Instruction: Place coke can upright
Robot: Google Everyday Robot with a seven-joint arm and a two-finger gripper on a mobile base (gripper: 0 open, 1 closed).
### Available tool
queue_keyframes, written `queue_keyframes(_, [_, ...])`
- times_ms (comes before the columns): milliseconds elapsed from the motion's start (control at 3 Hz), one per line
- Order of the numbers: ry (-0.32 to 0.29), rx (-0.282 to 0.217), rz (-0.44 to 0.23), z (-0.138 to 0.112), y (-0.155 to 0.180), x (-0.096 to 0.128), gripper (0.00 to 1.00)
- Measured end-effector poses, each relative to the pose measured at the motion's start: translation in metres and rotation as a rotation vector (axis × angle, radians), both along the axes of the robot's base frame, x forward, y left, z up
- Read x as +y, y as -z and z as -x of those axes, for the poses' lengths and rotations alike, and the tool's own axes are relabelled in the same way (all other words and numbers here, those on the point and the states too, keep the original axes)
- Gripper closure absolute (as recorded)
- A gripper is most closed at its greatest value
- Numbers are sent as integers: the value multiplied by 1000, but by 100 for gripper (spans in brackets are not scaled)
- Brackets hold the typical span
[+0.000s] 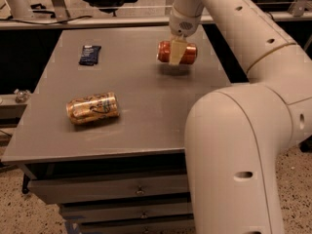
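The coke can (187,53) is red-orange and lies horizontal, held a little above the grey table (146,111) near its far right part; a faint shadow lies under it. My gripper (177,51) comes down from above and is shut on the can's middle, one pale finger (176,51) crossing its front. The white arm runs from the gripper to the right and down the frame's right side.
A gold patterned can (93,107) lies on its side at the table's front left. A dark blue packet (89,54) lies at the far left. Drawers sit under the tabletop. The arm's big elbow link (229,160) covers the table's front right corner.
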State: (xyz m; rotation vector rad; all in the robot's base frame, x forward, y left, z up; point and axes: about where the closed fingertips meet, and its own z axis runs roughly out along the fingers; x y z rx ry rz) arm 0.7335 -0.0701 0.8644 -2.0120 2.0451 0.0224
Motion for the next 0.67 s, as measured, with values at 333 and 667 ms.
queue_keyframes(333, [37,1,-194,10,-27,-7,100])
queue_keyframes(667, [59,-14,-392,21,-51,-19,100])
